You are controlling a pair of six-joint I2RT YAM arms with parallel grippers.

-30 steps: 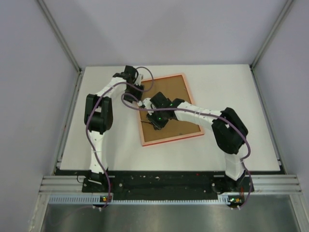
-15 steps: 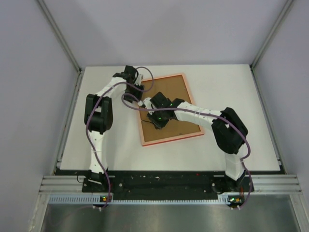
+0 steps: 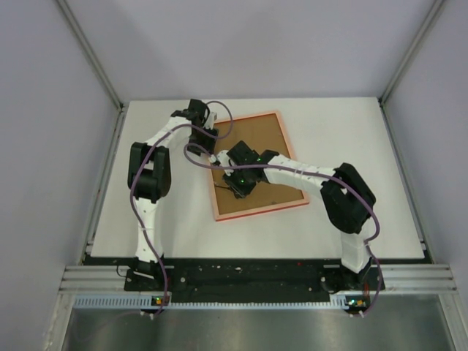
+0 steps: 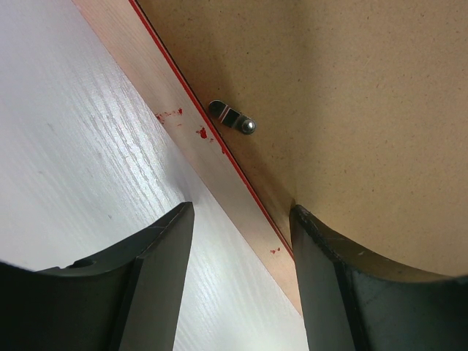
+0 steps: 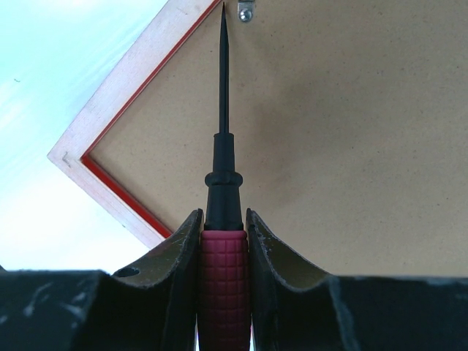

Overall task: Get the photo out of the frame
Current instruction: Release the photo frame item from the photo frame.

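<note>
TEXT: none readable in any view | frame rim: red paint specks only, no lettering | tool handle: grid pattern, no brand legible | top view: everything too small to show any marks

Place: robot lab cell.
Signs: plain grey walls, aluminium rail, white table, bolted arms.

frame: back-up on the tabletop
backing board: inside the frame
turn clip: on the board's edge
screwdriver: in right tool, tip beside clip
left tool: straddles frame's left rim
</note>
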